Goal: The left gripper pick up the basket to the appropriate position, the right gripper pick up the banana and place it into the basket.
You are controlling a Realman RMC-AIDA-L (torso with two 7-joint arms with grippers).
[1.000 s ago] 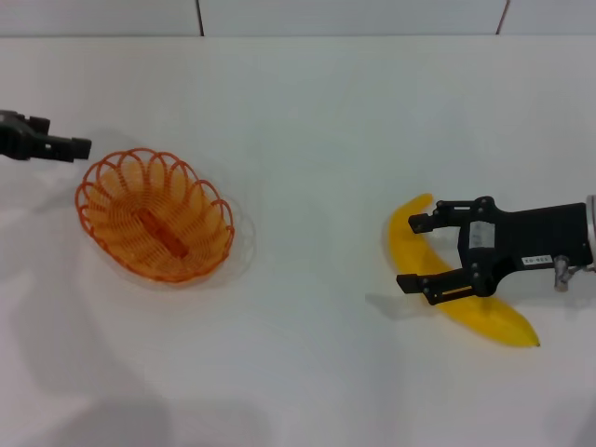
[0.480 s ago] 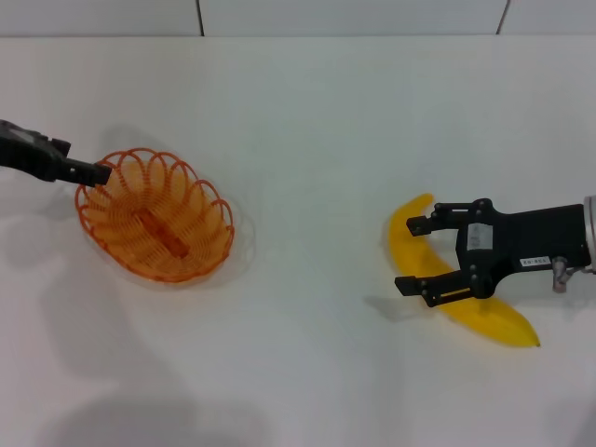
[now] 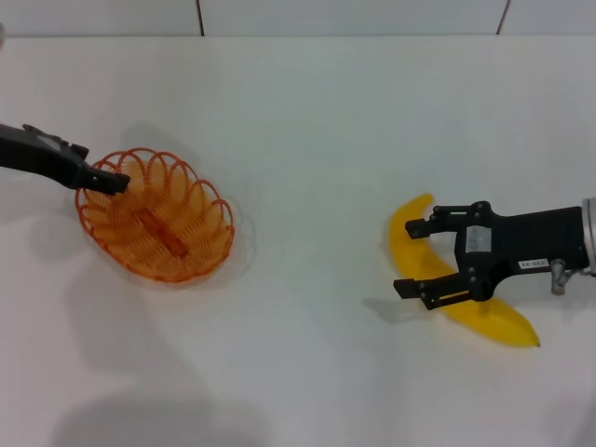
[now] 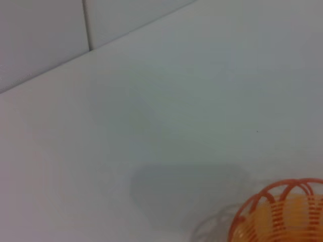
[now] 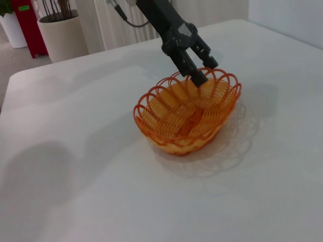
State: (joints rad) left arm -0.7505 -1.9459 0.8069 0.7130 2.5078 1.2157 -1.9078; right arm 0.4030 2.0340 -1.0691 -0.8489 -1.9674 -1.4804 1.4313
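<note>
The orange basket [image 3: 155,216] sits on the white table at the left; it also shows in the right wrist view [image 5: 187,113] and, as a bit of rim, in the left wrist view [image 4: 282,209]. My left gripper [image 3: 112,181] reaches in from the left to the basket's far-left rim. In the right wrist view the left gripper [image 5: 206,71] is open, one finger inside the rim and one outside. The yellow banana [image 3: 494,321] lies flat at the right. My right gripper [image 3: 405,258] is open, its fingers on either side of the banana's upper half.
The white table [image 3: 307,140] meets a tiled wall at the back. In the right wrist view a beige plant pot [image 5: 63,35] and a red object [image 5: 28,20] stand on the floor beyond the table's far edge.
My left gripper has moved right, from beside the basket to its rim. My right gripper has stayed over the banana, shifting very slightly. Basket and banana have not moved.
</note>
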